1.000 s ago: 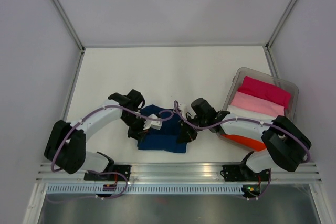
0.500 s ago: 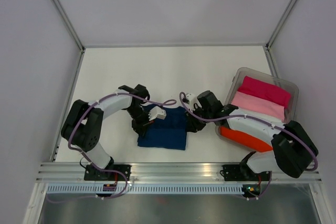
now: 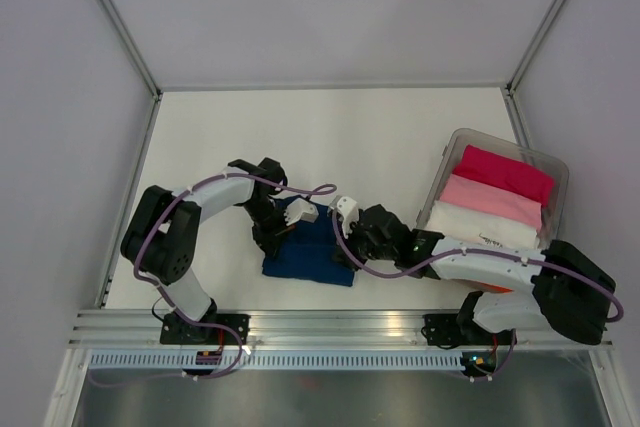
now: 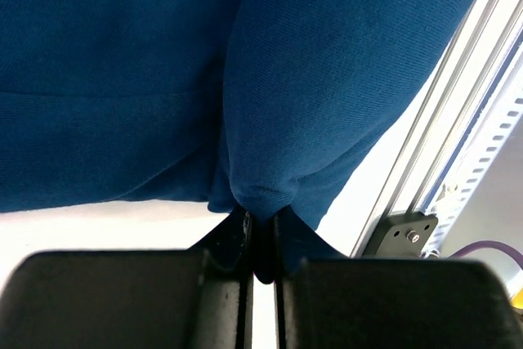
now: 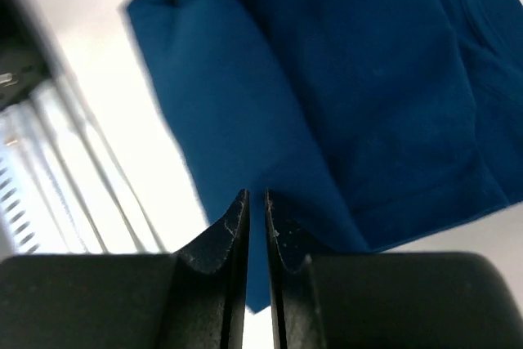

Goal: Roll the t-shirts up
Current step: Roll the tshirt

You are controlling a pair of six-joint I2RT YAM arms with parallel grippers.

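Observation:
The navy blue t-shirt [image 3: 305,259] lies folded on the white table near the front edge. My left gripper [image 3: 272,235] is at its left edge. In the left wrist view it [image 4: 255,212] is shut on a bunched fold of the navy cloth [image 4: 327,63]. My right gripper [image 3: 345,250] is at the shirt's right side. In the right wrist view it [image 5: 256,202] is nearly shut above the navy cloth [image 5: 368,79], holding nothing. The shirt's chest print is hidden.
A clear plastic bin [image 3: 510,146] at the right holds folded magenta [image 3: 505,172], pink [image 3: 490,197] and white [image 3: 480,222] shirts. My right arm crosses its near end. An aluminium rail [image 3: 340,322] runs along the front edge, close to the navy shirt. Walls enclose the table.
My right arm has moved a little, and its gripper has shifted along the shirt's right side. The left gripper stays at the left edge. The shirt looks about the same size.

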